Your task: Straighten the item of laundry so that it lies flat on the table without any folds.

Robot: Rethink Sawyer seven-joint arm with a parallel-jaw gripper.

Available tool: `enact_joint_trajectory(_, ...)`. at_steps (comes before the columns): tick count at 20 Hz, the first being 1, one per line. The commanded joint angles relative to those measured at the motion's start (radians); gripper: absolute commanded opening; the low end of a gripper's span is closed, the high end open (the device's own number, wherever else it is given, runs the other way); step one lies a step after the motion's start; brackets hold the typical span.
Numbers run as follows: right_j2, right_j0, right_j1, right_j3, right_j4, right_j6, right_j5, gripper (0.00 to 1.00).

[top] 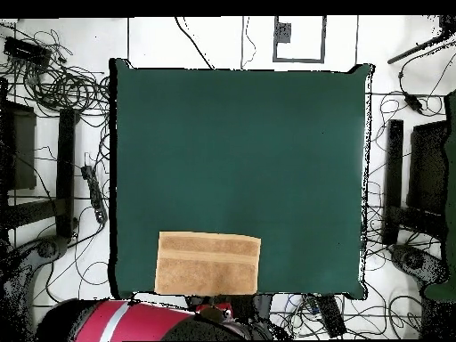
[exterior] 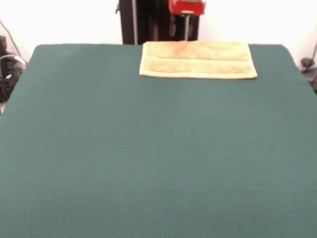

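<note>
The orange-tan towel lies at the table's far edge, just in front of the robot's pedestal. It looks spread out, with a woven band running across it. In the overhead view the towel sits at the bottom edge of the dark green table, left of centre. My gripper hangs drawn back above and behind the towel's far edge, apart from it, under a red housing. The red arm shows at the bottom of the overhead view. No white tag shows.
Cables and stands lie on the floor to both sides of the table. The black pedestal stands right behind the towel.
</note>
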Motion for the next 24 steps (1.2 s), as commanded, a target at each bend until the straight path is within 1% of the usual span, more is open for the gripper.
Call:
enact_joint_trajectory(1,0.081,0.003,0.003,-0.179,0.085,0.122,0.077,1.0)
enact_joint_trajectory(6,0.09,-0.009,-0.007,-0.195,0.075,0.108,0.127,1.0)
enact_joint_trajectory(24,0.118,-0.035,-0.035,-0.235,0.04,0.095,0.242,1.0)
